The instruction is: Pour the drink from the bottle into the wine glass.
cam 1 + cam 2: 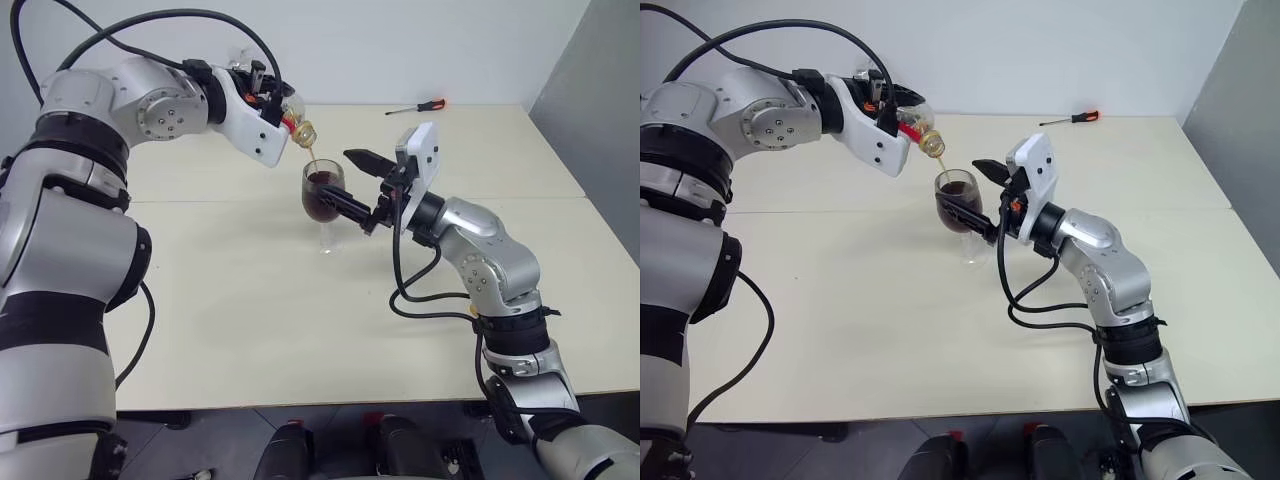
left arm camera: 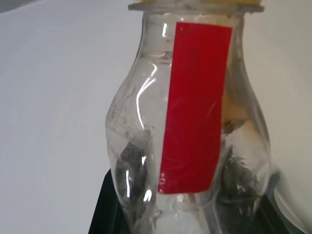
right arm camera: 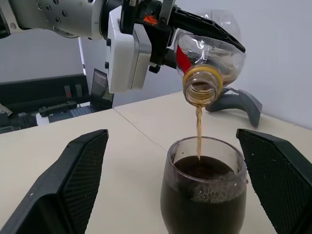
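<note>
My left gripper (image 1: 268, 92) is shut on the clear bottle (image 1: 290, 112), which has a red label strip (image 2: 195, 107). It holds the bottle tilted, with the open mouth down over the wine glass (image 1: 323, 195). A thin amber stream of the drink (image 3: 198, 131) falls into the glass. The bowl is nearly full of dark liquid (image 3: 204, 204) with some foam, and little drink is left in the bottle (image 3: 214, 53). The glass stands on the table between the fingers of my open right gripper (image 3: 170, 136); there is a gap on each side.
A screwdriver (image 1: 415, 107) with a red handle lies at the far side of the cream table (image 1: 250, 320). A grey wall edge stands at the far right.
</note>
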Controlling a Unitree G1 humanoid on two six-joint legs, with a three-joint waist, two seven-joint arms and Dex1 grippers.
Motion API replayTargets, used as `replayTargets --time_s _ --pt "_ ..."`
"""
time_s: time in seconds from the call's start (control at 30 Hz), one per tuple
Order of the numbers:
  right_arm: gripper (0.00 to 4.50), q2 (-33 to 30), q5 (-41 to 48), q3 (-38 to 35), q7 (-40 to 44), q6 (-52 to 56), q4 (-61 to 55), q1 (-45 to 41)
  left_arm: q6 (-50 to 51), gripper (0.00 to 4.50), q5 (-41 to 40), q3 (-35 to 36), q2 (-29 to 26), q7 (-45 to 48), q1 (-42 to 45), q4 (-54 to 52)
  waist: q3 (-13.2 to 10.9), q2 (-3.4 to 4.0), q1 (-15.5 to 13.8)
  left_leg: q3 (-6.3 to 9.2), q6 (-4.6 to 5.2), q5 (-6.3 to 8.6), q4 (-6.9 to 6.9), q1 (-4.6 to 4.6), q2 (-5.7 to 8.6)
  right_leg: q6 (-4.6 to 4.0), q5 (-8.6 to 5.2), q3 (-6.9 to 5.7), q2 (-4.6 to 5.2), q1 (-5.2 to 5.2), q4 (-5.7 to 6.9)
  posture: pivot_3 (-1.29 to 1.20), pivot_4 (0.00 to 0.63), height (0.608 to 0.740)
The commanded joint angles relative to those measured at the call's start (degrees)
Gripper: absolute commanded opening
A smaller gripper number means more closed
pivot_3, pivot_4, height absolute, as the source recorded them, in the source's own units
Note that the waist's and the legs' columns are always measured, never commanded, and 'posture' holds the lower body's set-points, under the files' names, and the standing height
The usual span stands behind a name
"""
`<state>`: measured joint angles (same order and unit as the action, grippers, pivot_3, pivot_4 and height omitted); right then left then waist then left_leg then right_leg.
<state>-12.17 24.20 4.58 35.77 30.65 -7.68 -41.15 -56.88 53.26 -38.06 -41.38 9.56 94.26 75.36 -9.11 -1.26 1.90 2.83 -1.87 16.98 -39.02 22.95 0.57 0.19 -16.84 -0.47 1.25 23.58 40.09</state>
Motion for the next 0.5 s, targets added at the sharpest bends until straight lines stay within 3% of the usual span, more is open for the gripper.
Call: replayTargets --time_s 0.03,0.5 --pt "4.5 0.6 0.8 -0.8 -1.1 -0.4 -2.9 0.1 -0.2 1.06 0.6 -0.3 -0.6 -1.5 3.5 0.1 0.0 0.0 0.0 0.0 0.0 0.0 0.0 0.0 0.0 0.0 0.0 -0.01 0.0 0.0 0.0 0.0 0.15 0.74" --pt "4.5 1.9 0.6 -0.5 -2.7 -1.1 -3.3 1.4 -0.9 1.06 2.3 -2.4 0.1 -3.4 5.2 0.5 0.0 0.0 0.0 0.01 0.0 0.0 0.0 0.0 0.0 0.0 0.0 -0.01 0.0 0.0 0.0 0.0 0.15 0.74"
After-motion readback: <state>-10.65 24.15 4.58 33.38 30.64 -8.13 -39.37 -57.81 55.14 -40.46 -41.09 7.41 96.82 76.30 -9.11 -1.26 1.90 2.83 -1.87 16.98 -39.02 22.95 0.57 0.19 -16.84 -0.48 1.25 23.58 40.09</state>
